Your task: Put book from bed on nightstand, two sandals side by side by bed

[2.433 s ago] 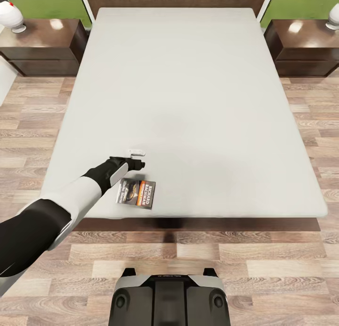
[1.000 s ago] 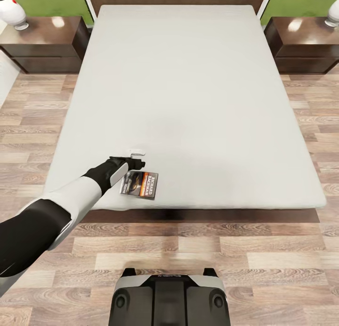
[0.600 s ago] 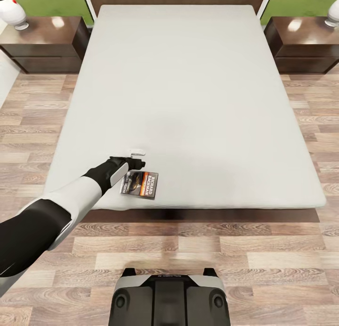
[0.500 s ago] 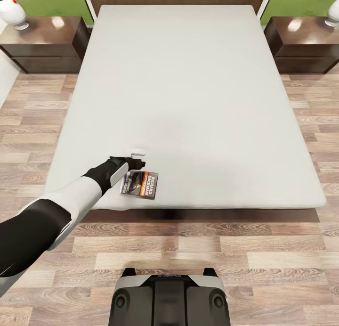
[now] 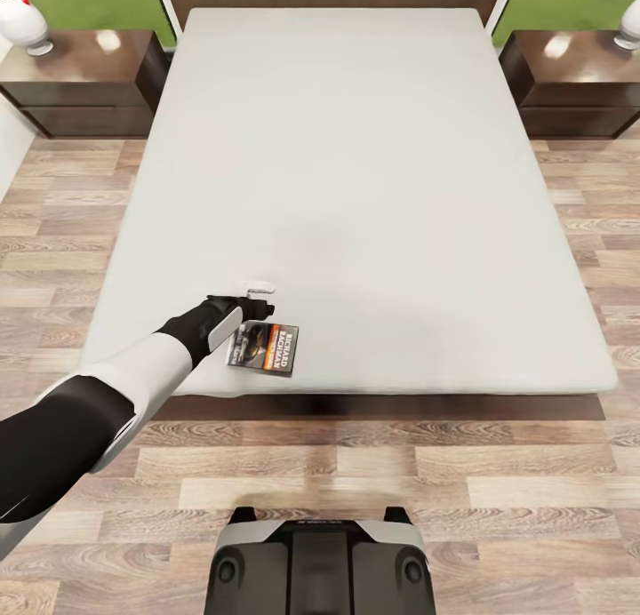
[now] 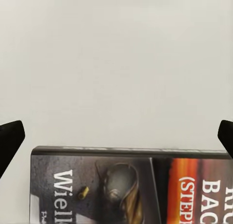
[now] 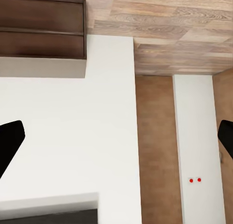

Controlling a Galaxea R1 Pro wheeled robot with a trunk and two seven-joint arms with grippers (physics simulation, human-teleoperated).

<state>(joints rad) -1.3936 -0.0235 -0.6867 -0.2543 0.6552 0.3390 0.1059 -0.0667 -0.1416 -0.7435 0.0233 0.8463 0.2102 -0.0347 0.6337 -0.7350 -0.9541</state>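
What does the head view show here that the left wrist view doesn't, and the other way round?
Head view alone: the whole bed, both nightstands, the wood floor and the left arm reaching to the book near the bed's foot edge. Left wrist view alone: close cover detail, with white lettering and a picture, and the left gripper open, fingertips wide apart above the book. Shared: book and grey mattress.

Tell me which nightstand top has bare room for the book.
Both do. The left nightstand has a white lamp at its outer back corner; the bed-side part is bare. The right nightstand mirrors this, with its lamp at the far corner. The book lies by the left gripper, nearer the left one.
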